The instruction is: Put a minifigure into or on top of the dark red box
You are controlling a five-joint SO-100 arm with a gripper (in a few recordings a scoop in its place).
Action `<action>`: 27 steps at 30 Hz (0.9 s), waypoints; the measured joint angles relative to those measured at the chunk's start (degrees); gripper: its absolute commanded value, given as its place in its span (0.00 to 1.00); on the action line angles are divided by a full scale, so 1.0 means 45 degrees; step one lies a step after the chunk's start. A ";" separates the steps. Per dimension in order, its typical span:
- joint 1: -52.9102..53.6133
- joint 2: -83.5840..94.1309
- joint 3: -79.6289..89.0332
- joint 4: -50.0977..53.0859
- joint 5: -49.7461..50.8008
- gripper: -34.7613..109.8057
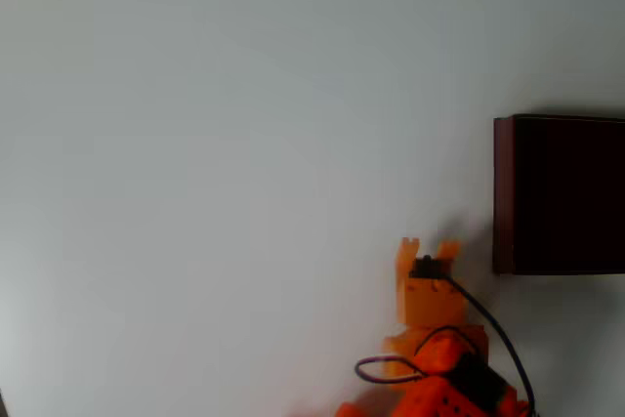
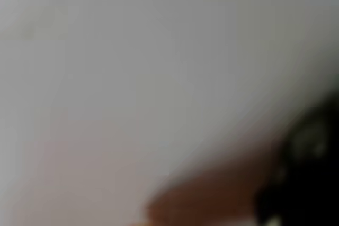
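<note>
In the overhead view the orange hand (image 1: pixel 427 247) hovers above the white desk (image 1: pixel 215 163), just left of the dark red box (image 1: pixel 557 192). Its fingers stand slightly spread; delivery into the box seems left.

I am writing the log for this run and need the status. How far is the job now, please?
Nothing looks done yet: the dark red box shows only its dark interior in the overhead view. In hand: the orange hand sits on the white table just left of the box; whether it holds something between its fingers is too blurred to tell. The wrist view is blurred too. Left: getting a minifigure into or onto the box.
</note>
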 measured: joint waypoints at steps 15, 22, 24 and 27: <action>0.0215 -0.0625 -0.0313 -0.0234 -0.0059 0.30; 0.0176 -0.0645 -0.0313 -0.0234 -0.0215 0.27; 0.0176 -0.0645 -0.0313 -0.0234 -0.0234 0.26; 0.0156 -0.0645 -0.0313 -0.0234 -0.0273 0.24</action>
